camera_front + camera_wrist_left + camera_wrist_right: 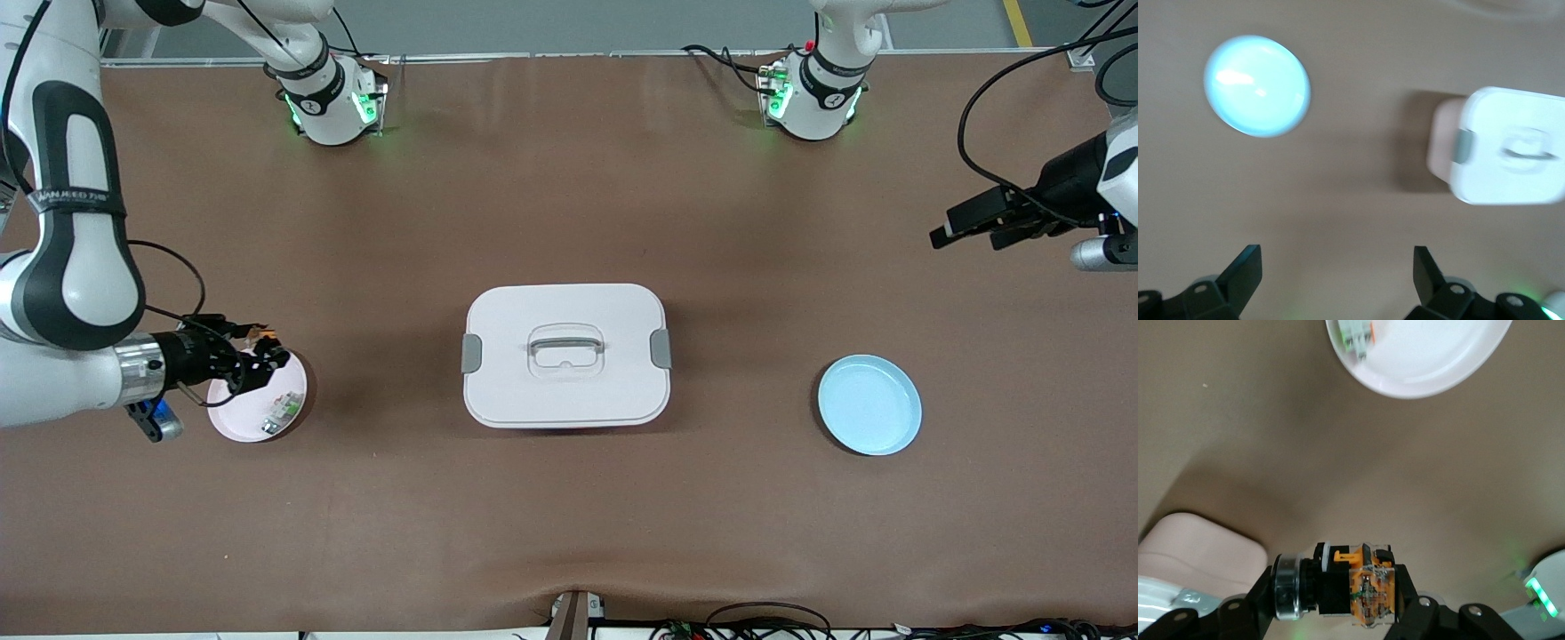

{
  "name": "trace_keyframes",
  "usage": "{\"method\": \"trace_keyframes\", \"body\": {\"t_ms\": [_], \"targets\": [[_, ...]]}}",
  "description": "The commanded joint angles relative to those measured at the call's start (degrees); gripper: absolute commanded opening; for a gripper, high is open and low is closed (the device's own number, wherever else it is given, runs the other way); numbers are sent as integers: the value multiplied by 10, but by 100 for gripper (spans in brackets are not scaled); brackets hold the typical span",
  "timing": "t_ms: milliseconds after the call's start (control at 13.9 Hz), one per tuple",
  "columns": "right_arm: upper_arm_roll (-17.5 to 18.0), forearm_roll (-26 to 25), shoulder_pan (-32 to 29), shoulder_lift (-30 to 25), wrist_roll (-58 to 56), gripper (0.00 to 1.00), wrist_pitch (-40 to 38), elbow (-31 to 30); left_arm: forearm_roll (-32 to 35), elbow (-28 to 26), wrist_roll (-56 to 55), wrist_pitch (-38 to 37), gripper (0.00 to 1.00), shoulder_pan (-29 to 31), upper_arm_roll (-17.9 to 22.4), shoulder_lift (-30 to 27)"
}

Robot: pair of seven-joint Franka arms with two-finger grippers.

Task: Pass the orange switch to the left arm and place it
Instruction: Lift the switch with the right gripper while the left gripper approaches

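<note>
Brown matting covers the bench where two white Franka arms work around a large white box with grey side latches and a recessed handle, which sits shut at mid-bench. The right gripper, reaching in from the right arm's end of the bench, hangs over the farther rim of a pink plate with its jaws clamped on the orange switch; the right wrist view shows the switch lying crosswise between the jaws, its metal ring at one end and its orange body with metallic bits at the other, raised above the bare matting. A small green-and-white component lies in the pink plate, and another small part beside it is too small to make out. The left gripper hangs in the air at the left arm's end of the bench, over bare matting, its jaws spread wide with nothing between them; the left arm is moving. A blue plate lies flat on the bench between the box and the left arm's end, about level with the box and well apart from it. From the left wrist view, the blue plate and the latched end of the box both show below the spread jaws.
</note>
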Motion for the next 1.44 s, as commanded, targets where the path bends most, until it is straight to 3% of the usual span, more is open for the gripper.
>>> {"method": "trace_keyframes", "body": {"t_ms": [0, 287, 502, 790, 1364], "targets": [[36, 48, -5, -8, 112, 0, -9, 12, -97, 9, 2, -47, 100, 32, -1, 0], [47, 140, 1, -9, 204, 0, -8, 13, -182, 4, -2, -59, 100, 29, -6, 19], [64, 146, 9, -9, 269, 0, -2, 23, -220, 2, -2, -42, 100, 10, -7, 26], [89, 151, 21, -9, 345, 0, 1, 49, -221, -25, -25, 41, 100, -48, -7, 33], [88, 151, 83, -6, 434, 0, 70, 64, -232, -39, -160, 223, 100, -173, -11, 65]]}}
